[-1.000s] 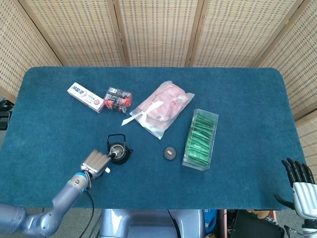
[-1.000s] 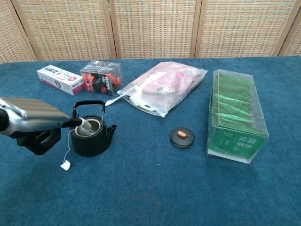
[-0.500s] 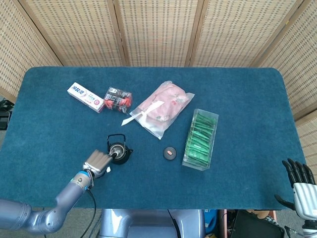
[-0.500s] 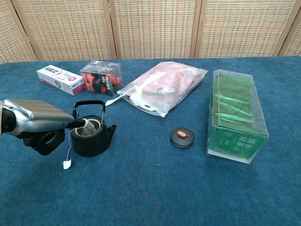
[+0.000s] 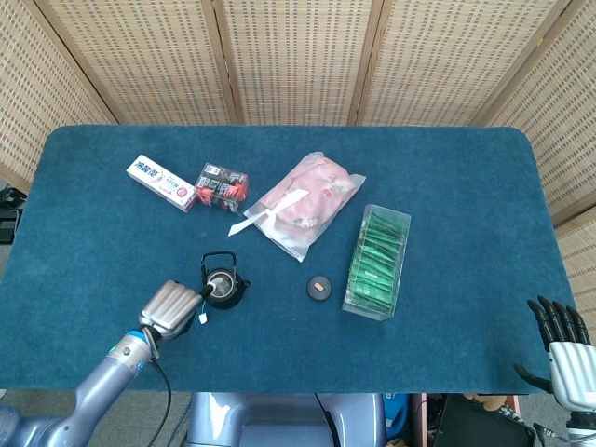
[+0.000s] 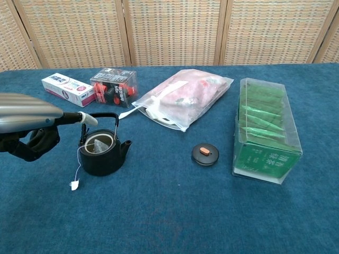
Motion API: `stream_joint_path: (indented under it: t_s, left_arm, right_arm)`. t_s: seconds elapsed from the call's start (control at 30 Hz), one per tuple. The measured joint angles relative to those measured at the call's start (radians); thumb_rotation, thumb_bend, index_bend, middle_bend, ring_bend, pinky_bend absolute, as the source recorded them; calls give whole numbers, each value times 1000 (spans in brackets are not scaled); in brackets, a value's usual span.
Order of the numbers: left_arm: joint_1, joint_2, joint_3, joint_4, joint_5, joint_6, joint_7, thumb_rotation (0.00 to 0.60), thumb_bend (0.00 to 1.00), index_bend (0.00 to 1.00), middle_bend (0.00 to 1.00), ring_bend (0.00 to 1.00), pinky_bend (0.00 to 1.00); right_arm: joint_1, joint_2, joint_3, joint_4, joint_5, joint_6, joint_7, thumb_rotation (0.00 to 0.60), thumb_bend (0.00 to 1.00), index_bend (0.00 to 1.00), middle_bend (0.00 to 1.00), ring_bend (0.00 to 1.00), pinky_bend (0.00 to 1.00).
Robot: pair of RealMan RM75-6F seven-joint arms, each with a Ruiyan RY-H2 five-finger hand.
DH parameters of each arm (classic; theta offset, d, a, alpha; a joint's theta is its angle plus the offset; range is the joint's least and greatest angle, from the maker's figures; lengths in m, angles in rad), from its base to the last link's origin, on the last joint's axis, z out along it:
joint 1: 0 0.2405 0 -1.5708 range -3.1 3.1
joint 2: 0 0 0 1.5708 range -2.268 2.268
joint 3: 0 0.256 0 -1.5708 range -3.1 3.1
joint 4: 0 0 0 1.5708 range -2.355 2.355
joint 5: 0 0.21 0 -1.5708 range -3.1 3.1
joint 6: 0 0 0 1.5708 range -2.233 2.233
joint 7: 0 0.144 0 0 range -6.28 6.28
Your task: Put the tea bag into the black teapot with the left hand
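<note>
The black teapot (image 5: 223, 284) (image 6: 103, 156) stands without its lid at the front left of the table. The tea bag (image 6: 99, 145) lies inside its mouth. Its string hangs over the rim, down to the white tag (image 6: 74, 185) (image 5: 202, 318) on the cloth. My left hand (image 5: 169, 307) (image 6: 32, 119) hovers just left of the pot and above it, fingers stretched out and holding nothing. My right hand (image 5: 559, 340) hangs off the table's front right corner with its fingers spread and nothing in it.
The round black lid (image 5: 318, 288) (image 6: 205, 154) lies right of the pot. A clear box of green tea bags (image 5: 378, 261) is further right. Behind are a pink bag (image 5: 307, 203), a red-black pack (image 5: 222, 186) and a toothpaste box (image 5: 161, 182).
My left hand has let go of the tea bag and risen from the pot's mouth. The tea bag now rests in the pot. The right hand has not moved.
</note>
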Motion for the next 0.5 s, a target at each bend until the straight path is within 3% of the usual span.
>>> stream_joint_path:
  t_s: [0.23, 0.4, 0.43, 0.5]
  left_arm:
    - [71, 46, 31, -20, 106, 43, -53, 600, 1000, 0, 727, 634, 451]
    - [133, 55, 39, -14, 194, 105, -92, 600, 991, 0, 618, 553, 433]
    - [156, 56, 42, -10, 223, 128, -104, 600, 973, 0, 594, 532, 428]
    - [194, 56, 48, 0, 269, 165, -126, 600, 845, 0, 515, 461, 417]
  right_arm:
    - [3, 0, 0, 1, -1, -3, 1, 600, 71, 91, 134, 0, 84]
    - [4, 0, 1, 4, -3, 0, 5, 600, 71, 92, 134, 0, 84]
    - [4, 0, 2, 5, -4, 1, 5, 600, 71, 92, 134, 0, 83]
    - [5, 0, 3, 5, -6, 3, 4, 600, 71, 92, 134, 0, 84]
